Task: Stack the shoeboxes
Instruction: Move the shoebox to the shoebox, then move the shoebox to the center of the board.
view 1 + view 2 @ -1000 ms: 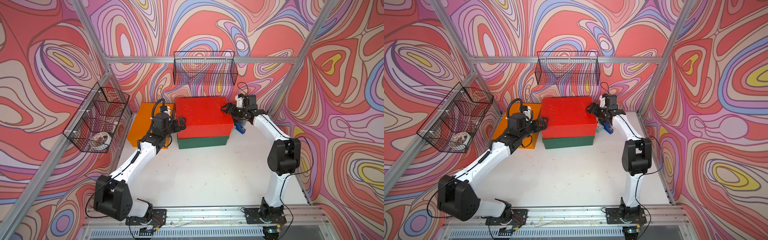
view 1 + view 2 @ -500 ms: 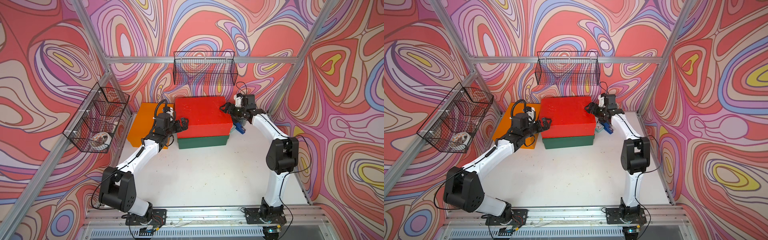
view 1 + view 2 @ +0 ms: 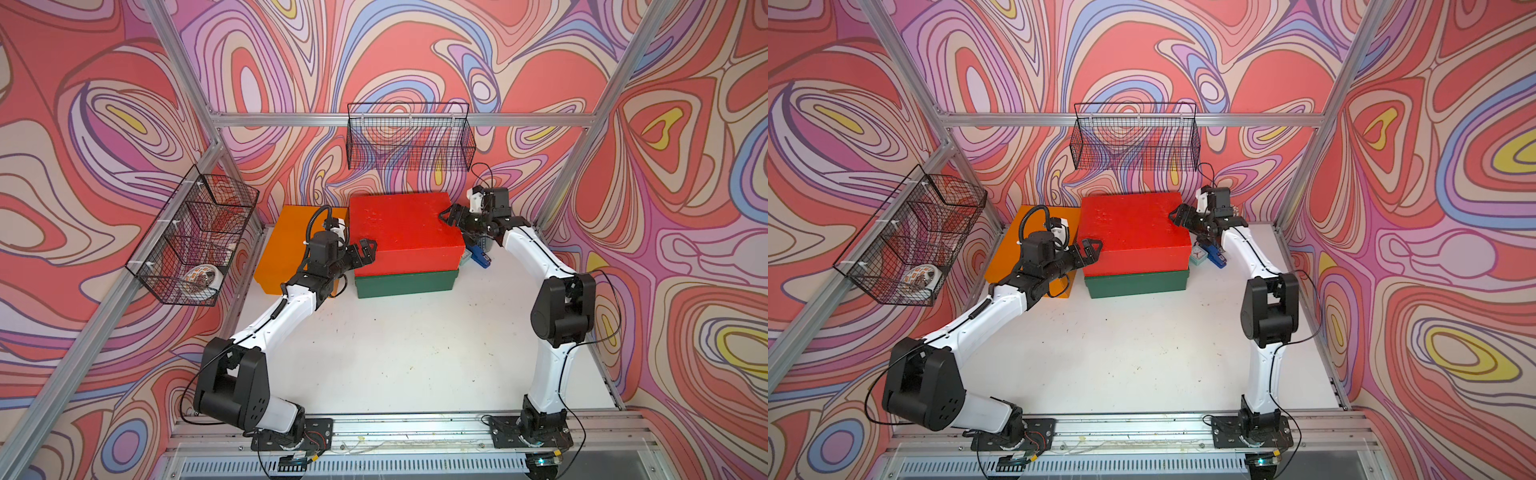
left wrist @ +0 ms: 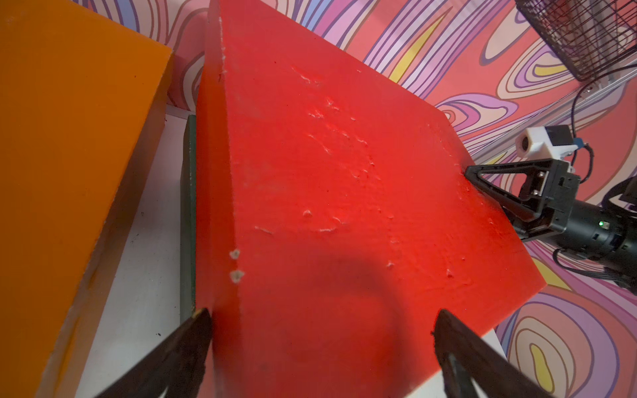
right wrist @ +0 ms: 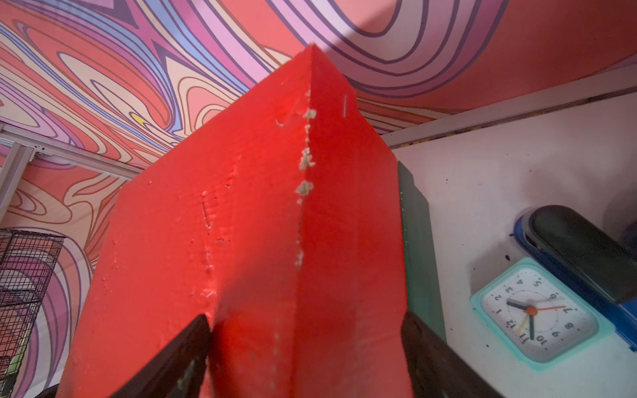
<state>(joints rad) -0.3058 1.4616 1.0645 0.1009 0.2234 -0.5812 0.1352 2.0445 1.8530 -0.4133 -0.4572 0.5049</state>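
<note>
While the white tabletop (image 3: 415, 345) carried everything, the large red painted cardboard shoebox (image 3: 403, 228) lay flat on top of the dark green cardboard shoebox (image 3: 405, 283), whose front and side edges showed just beyond the red box. The plain orange cardboard shoebox (image 3: 286, 245) sat on the table beside the red box, on the left arm's side, with a narrow strip of table between them. A black wire basket (image 3: 409, 137) hung on the wall behind the red box.

The left gripper (image 3: 368, 250) stood with its jaws spread wide astride the red box's near corner. The right gripper (image 3: 452, 216) straddled the opposite far corner, jaws likewise wide; whether either pressed the box could not be told.

A mint square alarm clock (image 5: 537, 310) and a blue-and-black stapler (image 5: 579, 251) lay by the red box's right-arm side.
</note>
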